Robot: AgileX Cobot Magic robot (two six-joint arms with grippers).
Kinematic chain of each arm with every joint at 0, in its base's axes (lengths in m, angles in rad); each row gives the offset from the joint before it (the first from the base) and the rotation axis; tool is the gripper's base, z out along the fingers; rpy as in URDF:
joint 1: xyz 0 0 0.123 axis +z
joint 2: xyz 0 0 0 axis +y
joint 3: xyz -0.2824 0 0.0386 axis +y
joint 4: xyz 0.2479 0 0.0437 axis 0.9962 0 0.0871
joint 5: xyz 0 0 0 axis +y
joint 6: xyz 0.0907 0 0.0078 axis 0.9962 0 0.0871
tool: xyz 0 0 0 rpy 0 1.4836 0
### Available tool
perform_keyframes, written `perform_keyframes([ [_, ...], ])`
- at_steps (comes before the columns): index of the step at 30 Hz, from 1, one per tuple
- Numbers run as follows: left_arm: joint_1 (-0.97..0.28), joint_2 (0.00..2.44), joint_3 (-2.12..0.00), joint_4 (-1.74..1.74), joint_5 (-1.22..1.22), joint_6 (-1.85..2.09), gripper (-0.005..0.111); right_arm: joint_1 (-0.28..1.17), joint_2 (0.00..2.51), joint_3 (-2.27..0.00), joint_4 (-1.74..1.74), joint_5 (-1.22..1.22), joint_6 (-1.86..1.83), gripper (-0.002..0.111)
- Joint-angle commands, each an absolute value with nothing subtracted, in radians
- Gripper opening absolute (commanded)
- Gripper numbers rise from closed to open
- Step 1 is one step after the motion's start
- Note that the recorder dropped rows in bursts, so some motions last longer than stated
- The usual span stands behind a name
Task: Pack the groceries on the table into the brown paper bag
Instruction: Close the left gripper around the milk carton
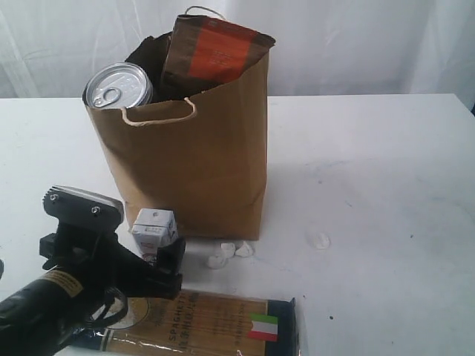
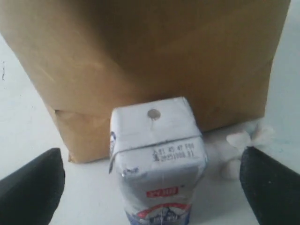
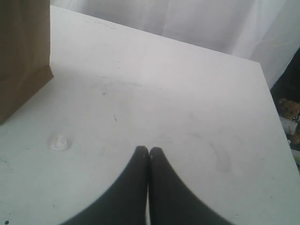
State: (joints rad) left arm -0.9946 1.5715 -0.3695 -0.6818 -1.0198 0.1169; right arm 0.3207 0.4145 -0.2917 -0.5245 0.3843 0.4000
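The left gripper [image 2: 152,187] stands with its jaws spread wide. The small white-blue carton [image 2: 157,154] stands upright on the table [image 1: 371,185] in the gap between them, roughly midway, and as far as the left wrist view shows it touches neither of the black fingers [image 2: 33,187]. Just past the jaw tips, behind the carton, rises the brown paper bag [image 1: 193,163], its front wall close to the carton's back. Near the tip of one jaw, at the bag's foot, lie a few small white scraps [image 1: 230,252]. The long spaghetti pack [image 1: 200,326] lies flat on the table behind the jaws, on the arm's side rather than between them. The dark jar with silver pull-tab lid [image 1: 117,87] and the orange-labelled brown pouch [image 1: 215,52] stick up out of the bag's mouth, well above the jaws

The right gripper [image 3: 149,154] has its jaws pressed together tip to tip. Ahead of the tips lies the tabletop, with a small white blob [image 3: 59,143] off to one side and a corner of the bag beyond it, well apart from the tips
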Motion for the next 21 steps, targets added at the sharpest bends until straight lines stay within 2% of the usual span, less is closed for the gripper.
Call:
perform_keyframes([
  [1, -0.999, 1.608, -0.364, -0.732, -1.089, 0.041, 0.105, 0.318, 0.411, -0.289, -0.527, 0.375, 0.408, 0.0],
  [7, -0.999, 1.668, -0.366, -0.688, -1.136, -0.006, 0.105, 0.318, 0.411, -0.289, -0.527, 0.373, 0.414, 0.0],
  [13, -0.999, 1.728, -0.461, -0.667, -1.123, 0.0, 0.105, 0.318, 0.411, -0.289, -0.527, 0.373, 0.426, 0.0],
  [21, -0.999, 1.738, -0.525, -0.692, -1.026, 0.152, 0.105, 0.318, 0.411, -0.289, -0.527, 0.375, 0.428, 0.0],
])
